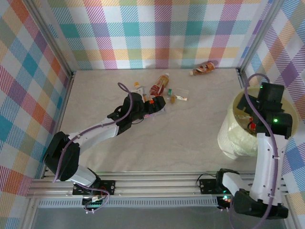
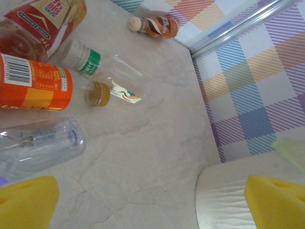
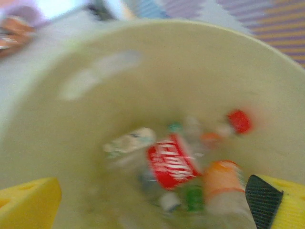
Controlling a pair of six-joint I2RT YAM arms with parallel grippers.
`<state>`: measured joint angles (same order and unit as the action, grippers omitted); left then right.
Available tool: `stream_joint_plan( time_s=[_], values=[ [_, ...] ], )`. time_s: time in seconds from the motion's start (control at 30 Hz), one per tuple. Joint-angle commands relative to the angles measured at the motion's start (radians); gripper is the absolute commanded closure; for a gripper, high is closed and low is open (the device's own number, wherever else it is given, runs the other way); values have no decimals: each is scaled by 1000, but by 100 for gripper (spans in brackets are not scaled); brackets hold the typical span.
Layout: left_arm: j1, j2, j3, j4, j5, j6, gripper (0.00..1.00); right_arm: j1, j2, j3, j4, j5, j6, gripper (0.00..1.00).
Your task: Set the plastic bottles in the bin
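Several plastic bottles lie in a cluster at the table's back middle: a brown one with a red label (image 1: 159, 84) (image 2: 38, 24), an orange-labelled one (image 2: 33, 88), a clear green-labelled one (image 2: 102, 67) and a clear plain one (image 2: 40, 143). My left gripper (image 1: 158, 103) (image 2: 152, 205) stands open just beside them, nothing between its yellow fingertips (image 2: 26, 202). Another brown bottle (image 1: 203, 68) (image 2: 155, 26) lies near the back wall. My right gripper (image 1: 252, 118) (image 3: 152, 205) hangs open over the cream bin (image 1: 233, 138) (image 3: 167, 71). Several bottles lie blurred in the bin, among them a red-labelled one (image 3: 171, 162).
Plaid walls close in the table on three sides, with metal posts at the back corners (image 1: 240, 67). The bin stands against the right wall, and its side (image 2: 228, 200) shows in the left wrist view. Bare table surface (image 1: 157, 138) spreads between the bottle cluster and the arm bases.
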<state>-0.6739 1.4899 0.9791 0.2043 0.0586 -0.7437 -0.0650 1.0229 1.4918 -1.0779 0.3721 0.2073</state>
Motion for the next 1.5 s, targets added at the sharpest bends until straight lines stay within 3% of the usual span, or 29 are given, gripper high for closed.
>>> stream_joint_plan(
  time_s=[0.0, 0.2, 0.47, 0.67, 0.77, 0.97, 1.2, 1.47],
  values=[
    [-12, -56, -33, -22, -44, -9, 0, 129, 32, 36, 107, -58, 69, 0],
    [-11, -147, -85, -100, -145, -9, 0, 339, 178, 73, 283, -168, 47, 0],
    [-8, -221, -135, -167, -225, -18, 0, 461, 412, 82, 548, -316, 114, 0],
    [-6, -251, -162, -197, -274, -34, 0, 482, 620, 51, 782, -266, 291, 0],
    [2, -223, -121, -272, -270, -50, 0, 482, 733, 74, 792, -203, 283, 0],
    [7, -207, -108, -340, -289, -91, 0, 468, 934, 184, 686, -306, -128, 0],
    [14, -226, -130, -378, -305, -109, 0, 374, 1040, 258, 565, -396, -530, 0],
    [15, -240, -140, -378, -302, -125, 0, 316, 1167, 379, 408, -442, -790, 1]
  ],
)
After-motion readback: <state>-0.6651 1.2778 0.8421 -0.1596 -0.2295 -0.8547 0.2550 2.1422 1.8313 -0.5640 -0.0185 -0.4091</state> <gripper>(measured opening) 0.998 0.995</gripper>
